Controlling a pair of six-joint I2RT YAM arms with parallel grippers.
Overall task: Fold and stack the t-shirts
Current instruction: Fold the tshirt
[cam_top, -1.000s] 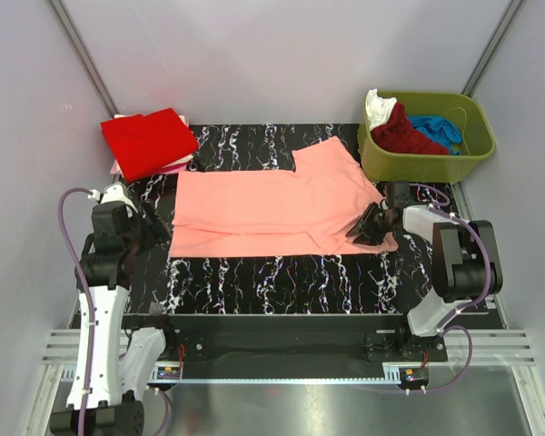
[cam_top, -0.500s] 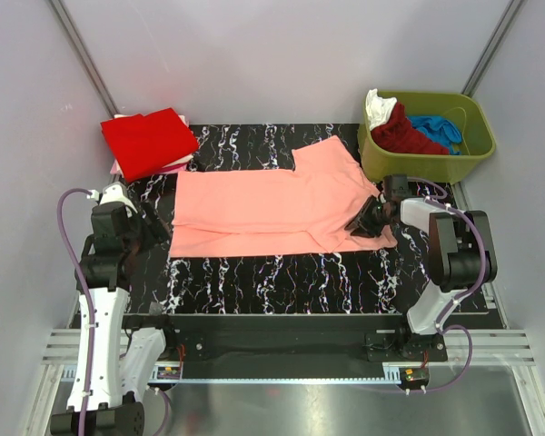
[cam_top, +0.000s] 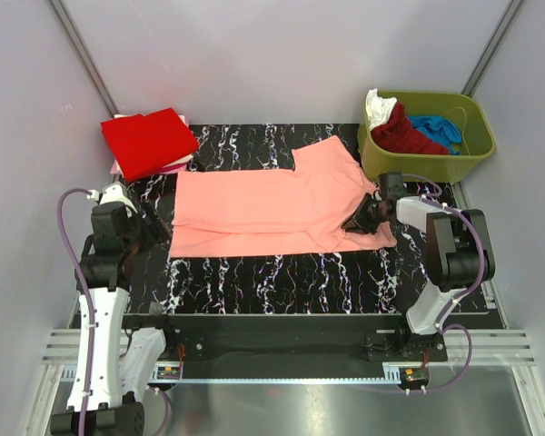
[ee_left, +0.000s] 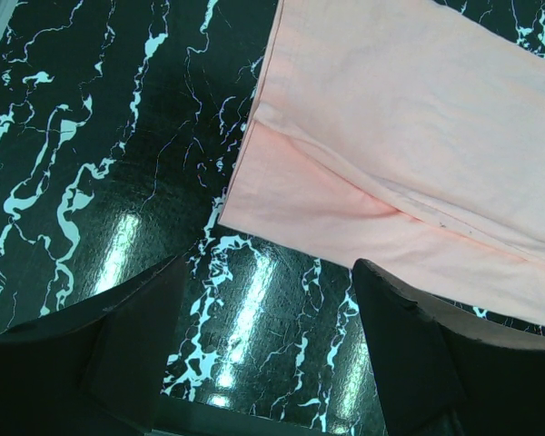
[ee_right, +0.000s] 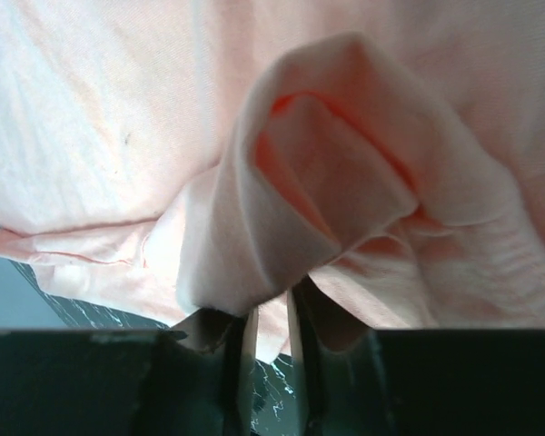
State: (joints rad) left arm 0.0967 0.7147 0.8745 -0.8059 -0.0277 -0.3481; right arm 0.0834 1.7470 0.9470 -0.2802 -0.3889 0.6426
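Observation:
The salmon-pink t-shirt [cam_top: 263, 204] lies spread flat on the black marbled table [cam_top: 272, 272]. My right gripper [cam_top: 363, 221] is shut on a bunched fold of its near right corner, seen close in the right wrist view [ee_right: 327, 154], where the jaws [ee_right: 271, 318] pinch the cloth. My left gripper [cam_top: 154, 232] is open and empty, hovering over bare table just short of the shirt's near left corner [ee_left: 254, 204]; its fingers [ee_left: 409, 345] straddle only the table. A folded bright red shirt [cam_top: 148, 141] sits on a pale pink one [cam_top: 171, 167] at the far left.
An olive-green tub [cam_top: 418, 168] at the far right holds a dark red shirt [cam_top: 407, 134], a blue one [cam_top: 439, 127] and a white one [cam_top: 378, 106]. Grey walls close in the sides and back. A metal rail runs along the near edge [cam_top: 272, 359].
My right gripper has moved away from the near edge and a little left, closing on the shirt's right corner. The left arm has not moved.

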